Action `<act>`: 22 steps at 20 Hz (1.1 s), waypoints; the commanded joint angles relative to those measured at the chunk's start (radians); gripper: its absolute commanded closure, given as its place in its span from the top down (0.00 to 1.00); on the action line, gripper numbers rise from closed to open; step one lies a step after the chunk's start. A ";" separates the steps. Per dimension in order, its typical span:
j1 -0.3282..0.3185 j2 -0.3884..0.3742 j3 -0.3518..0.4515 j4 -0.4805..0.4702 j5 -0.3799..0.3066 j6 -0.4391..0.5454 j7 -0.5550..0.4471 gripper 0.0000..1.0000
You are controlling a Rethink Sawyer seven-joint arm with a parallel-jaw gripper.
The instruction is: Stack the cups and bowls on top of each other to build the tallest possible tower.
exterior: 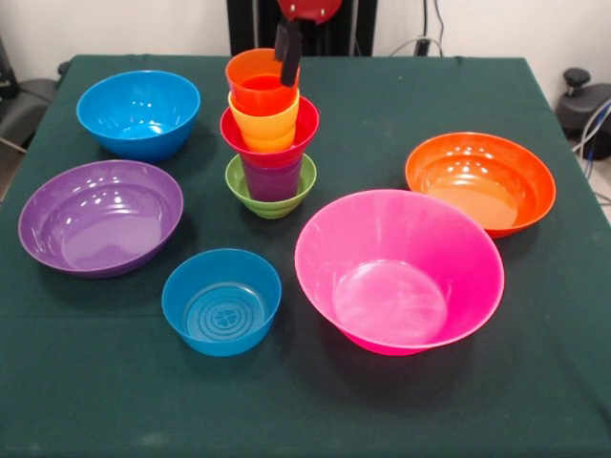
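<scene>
Gripper (287,59) hung right at the top of the tower (270,134), a dark finger reaching down across the rim of the orange cup (260,81). Couldn't tell whether it was apart, together or clamped on that rim; only one dark finger showed clearly.

Done so far: tower stood w/ five pieces directly under the gripper. Bottom to top: small green bowl (271,198), purple cup (272,178), red bowl (301,134), yellow cup (267,124), orange cup. All nested, roughly upright, maybe a slight lean.

Left, judging by what lay loose on the surface (305,401): five bowls, none stacked.
- mid blue bowl (139,114): left of the gripper in pic, well apart from tower.
- purple bowl (100,217): lower left of gripper, well apart.
- small blue bowl (221,301): below the tower, toward the camera, near but not touching.
- large pink bowl (399,271): lower right of gripper, near the tower base, apart.
- orange bowl (480,181): right of gripper, well apart.

Roughly halfway by piece count, I'd say. All three cups were used; the remaining pieces were mostly wider than the top cup, so adding them on top looked awkward.
</scene>
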 commanded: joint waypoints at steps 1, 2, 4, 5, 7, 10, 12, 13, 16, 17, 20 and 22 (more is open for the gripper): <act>0.008 -0.058 0.111 0.107 0.020 0.095 -0.040 1.00; 0.010 -0.071 0.110 0.118 0.020 0.101 -0.041 1.00; 0.008 -0.100 0.108 0.138 0.022 0.116 -0.048 1.00; 0.013 -0.110 0.102 0.150 0.020 0.119 -0.045 1.00; 0.008 -0.141 0.098 0.186 0.022 0.120 -0.050 1.00; -0.026 -0.177 0.100 0.268 0.020 0.065 -0.078 1.00; -0.056 -0.187 0.103 0.326 -0.001 -0.010 -0.098 1.00; -0.076 -0.187 0.112 0.355 -0.004 -0.045 -0.106 1.00; -0.115 -0.189 0.107 0.401 -0.045 -0.109 -0.118 1.00; -0.127 -0.193 0.104 0.413 -0.057 -0.120 -0.122 1.00; -0.169 -0.203 0.099 0.446 -0.081 -0.149 -0.134 1.00; -0.197 -0.209 0.101 0.466 -0.094 -0.169 -0.135 1.00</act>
